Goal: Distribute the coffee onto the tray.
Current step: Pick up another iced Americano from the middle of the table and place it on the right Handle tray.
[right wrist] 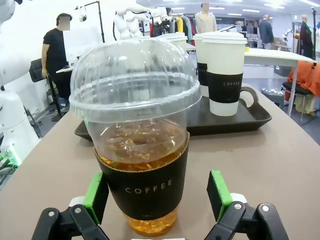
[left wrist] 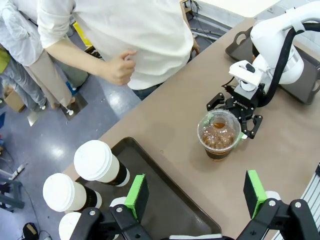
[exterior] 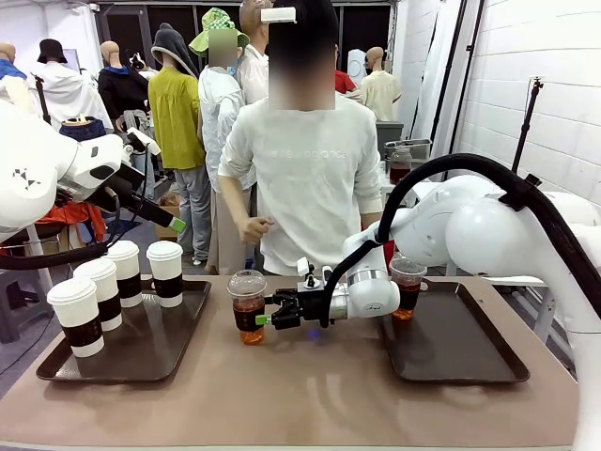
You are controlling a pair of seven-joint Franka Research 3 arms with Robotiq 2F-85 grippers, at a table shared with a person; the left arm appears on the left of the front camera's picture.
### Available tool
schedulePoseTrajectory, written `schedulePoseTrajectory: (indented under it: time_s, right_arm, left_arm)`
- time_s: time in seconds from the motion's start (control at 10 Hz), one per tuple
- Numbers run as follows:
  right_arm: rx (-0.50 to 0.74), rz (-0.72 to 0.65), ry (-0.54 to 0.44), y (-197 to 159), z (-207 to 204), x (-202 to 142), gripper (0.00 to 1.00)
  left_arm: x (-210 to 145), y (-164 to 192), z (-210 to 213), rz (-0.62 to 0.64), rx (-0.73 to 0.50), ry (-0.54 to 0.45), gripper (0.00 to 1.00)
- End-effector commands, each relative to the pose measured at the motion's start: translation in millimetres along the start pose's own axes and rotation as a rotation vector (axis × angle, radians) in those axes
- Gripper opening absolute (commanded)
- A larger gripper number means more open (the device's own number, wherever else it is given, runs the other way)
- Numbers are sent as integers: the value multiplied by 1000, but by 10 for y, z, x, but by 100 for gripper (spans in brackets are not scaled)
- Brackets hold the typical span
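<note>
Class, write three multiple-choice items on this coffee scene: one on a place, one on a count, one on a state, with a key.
1. Where does the clear cup nearest the right gripper stand?
A. bare table between the trays
B. left tray
C. right tray

2. How many white lidded paper cups are on the left tray?
A. two
B. four
C. six

3. How are the right gripper's jaws?
A. shut on a lid
C. shut empty
B. open around the cup

Key: 1 A, tabletop surrounds it; 2 B, four stand there; 3 B, pads sit apart either side.
</note>
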State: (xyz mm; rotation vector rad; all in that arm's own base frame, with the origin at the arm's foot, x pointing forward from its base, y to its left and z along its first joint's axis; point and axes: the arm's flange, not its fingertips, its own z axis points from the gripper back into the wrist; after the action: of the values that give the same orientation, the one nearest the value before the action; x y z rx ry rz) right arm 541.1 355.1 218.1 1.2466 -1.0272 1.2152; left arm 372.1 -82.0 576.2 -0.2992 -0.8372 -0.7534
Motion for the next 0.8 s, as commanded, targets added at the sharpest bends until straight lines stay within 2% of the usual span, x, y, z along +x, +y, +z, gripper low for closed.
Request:
schedulePoseTrajectory:
  time_s: [0.0, 0.7]
  right_arm:
    - [17, -24, 2, -116, -150, 6, 100]
    - [150, -58, -5, 25, -452, 43, 100]
  left_arm:
    - [-14, 16, 0, 6, -9, 0, 100]
    - [-14, 16, 0, 6, -9, 0, 100]
